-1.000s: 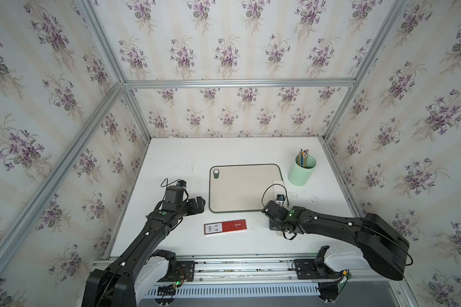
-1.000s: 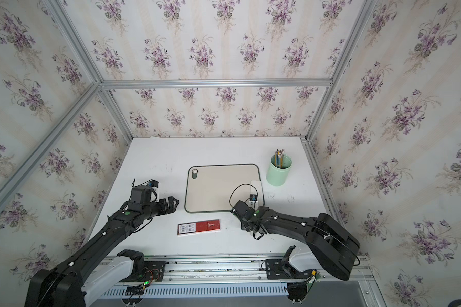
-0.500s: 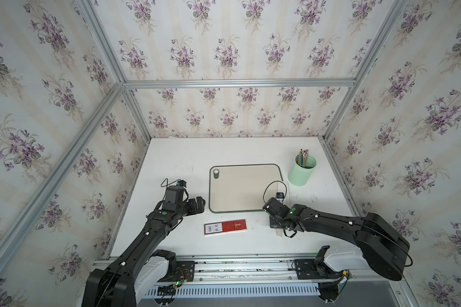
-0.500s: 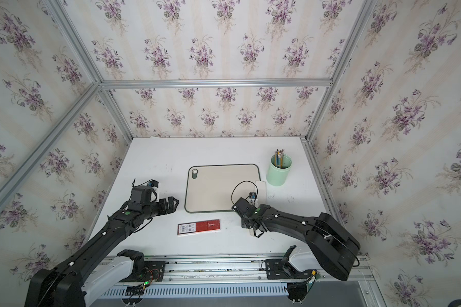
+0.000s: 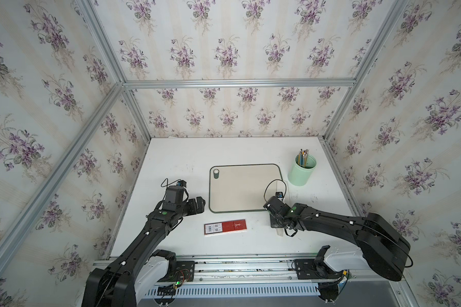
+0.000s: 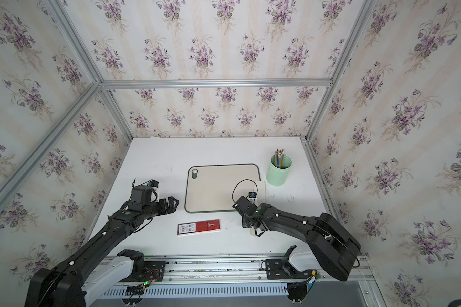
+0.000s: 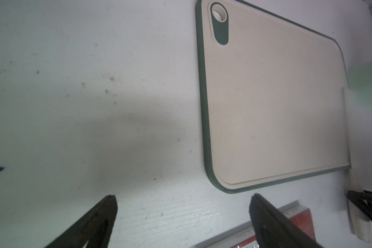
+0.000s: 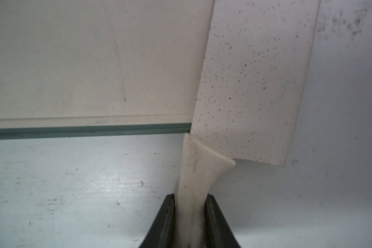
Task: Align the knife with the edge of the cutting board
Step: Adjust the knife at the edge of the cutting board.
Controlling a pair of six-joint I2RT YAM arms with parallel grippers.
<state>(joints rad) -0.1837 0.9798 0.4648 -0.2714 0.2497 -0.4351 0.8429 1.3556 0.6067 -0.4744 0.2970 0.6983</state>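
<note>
Right arm stretched low across table (image 5: 186,159), right gripper (image 8: 192,199) clamped on knife (image 8: 251,85) handle; blade lies slightly tilted over cutting board (image 8: 90,64) right edge. Left arm bent, left gripper (image 7: 183,200) spread, empty.

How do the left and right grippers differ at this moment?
The left gripper is open and empty; the right gripper is shut on the knife handle. The left is beside the cutting board on its holed side; the right is at the opposite side. Both are black and near the board's front edge.
</note>
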